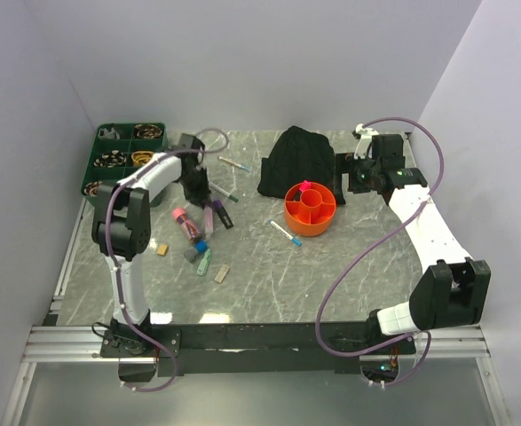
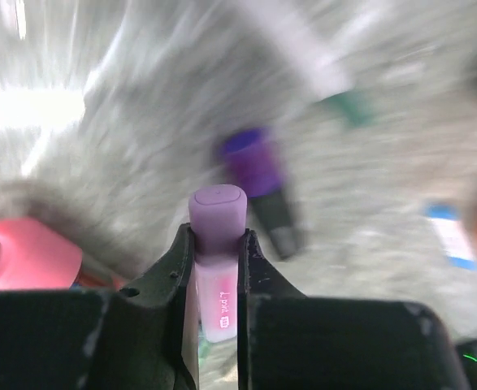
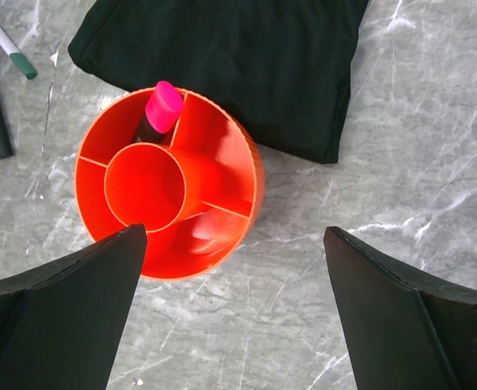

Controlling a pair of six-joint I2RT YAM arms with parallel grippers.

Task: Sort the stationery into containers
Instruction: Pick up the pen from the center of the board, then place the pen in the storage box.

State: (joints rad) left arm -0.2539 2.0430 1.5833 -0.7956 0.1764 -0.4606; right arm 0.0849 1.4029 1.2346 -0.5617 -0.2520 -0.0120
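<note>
My left gripper (image 1: 195, 192) (image 2: 216, 237) is shut on a pale purple marker (image 2: 217, 244), cap end out, held above the table; this view is motion-blurred. Below it lie a purple-capped black marker (image 2: 258, 175) (image 1: 222, 214) and a pink-capped clear bottle. The round orange tub (image 1: 311, 209) (image 3: 250, 162) holds a pink marker (image 3: 163, 107) in one outer section. My right gripper (image 1: 353, 173) (image 3: 234, 234) is open and empty, above the table just right of the tub. The dark green tray (image 1: 97, 162) stands at the far left.
A black fabric heap (image 1: 297, 160) (image 3: 238, 57) lies behind the tub, touching it. A green-capped pen (image 1: 225, 193) (image 3: 6, 45), two blue-capped pens (image 1: 286, 233), tan erasers (image 1: 162, 249) (image 1: 222, 274) and small blue and green items (image 1: 201, 253) lie loose on the marble table.
</note>
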